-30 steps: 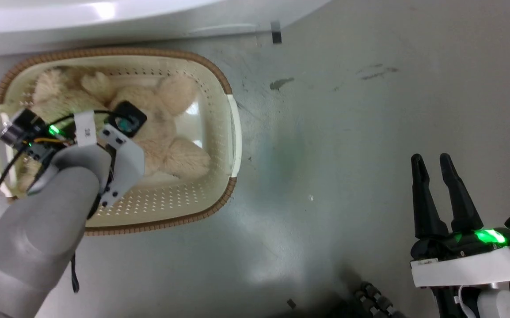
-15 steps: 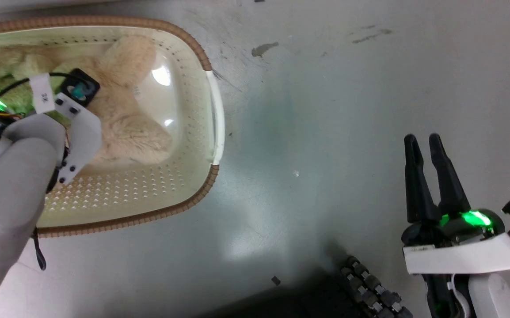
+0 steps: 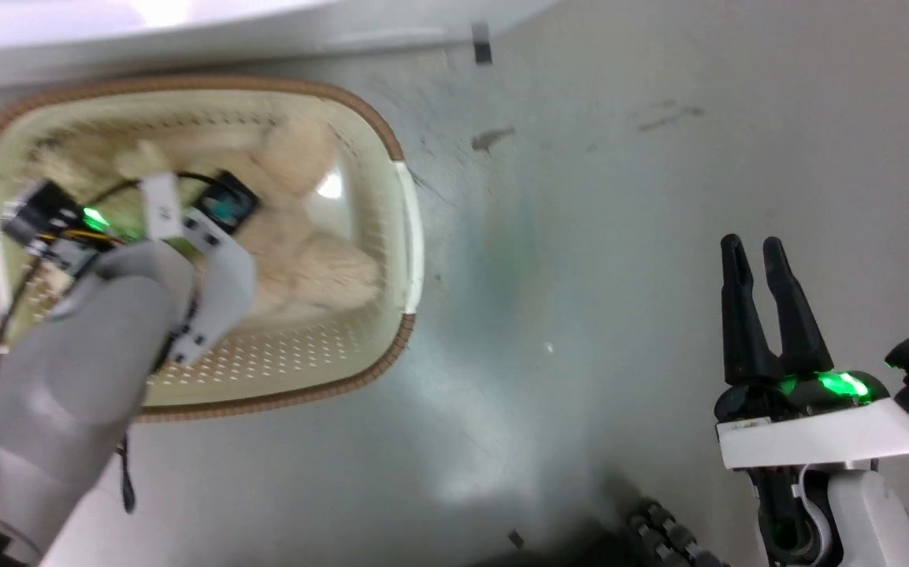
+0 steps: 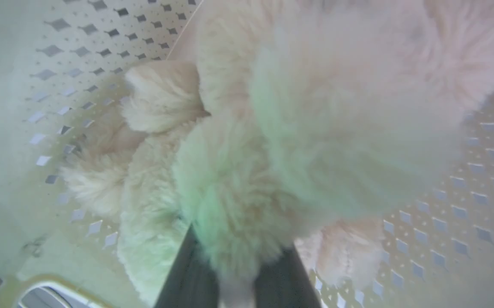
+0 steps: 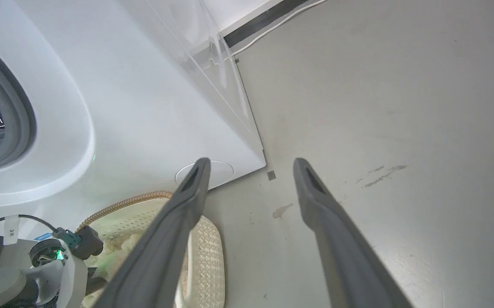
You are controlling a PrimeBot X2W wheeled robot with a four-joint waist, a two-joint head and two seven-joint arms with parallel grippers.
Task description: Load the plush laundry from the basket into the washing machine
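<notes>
The plush laundry [image 3: 313, 260], a fluffy cream teddy bear, lies inside the basket [image 3: 265, 402] at the left of the head view. My left arm reaches down into the basket over the bear, and its wrist hides the fingers there. Seen from the left wrist, the left gripper [image 4: 238, 273] is shut on a furry limb of the plush laundry [image 4: 315, 128] above the perforated basket [image 4: 465, 205] bottom. The washing machine [image 3: 187, 31] is a white band just behind the basket; its grey-ringed opening [image 5: 16, 111] is at the left of the right wrist view. My right gripper [image 3: 754, 248] [image 5: 251, 164] hangs open over bare floor.
The grey floor [image 3: 620, 236] to the right of the basket has a dark stain [image 3: 490, 140] and a black tape mark [image 3: 482, 51]. A dark wheel with rollers shows at the bottom edge. A white cable [image 5: 272, 30] runs along the wall.
The head camera has swung, so the whole picture shifted and came back. My left arm stays down in the basket on the bear. The right gripper stays open.
</notes>
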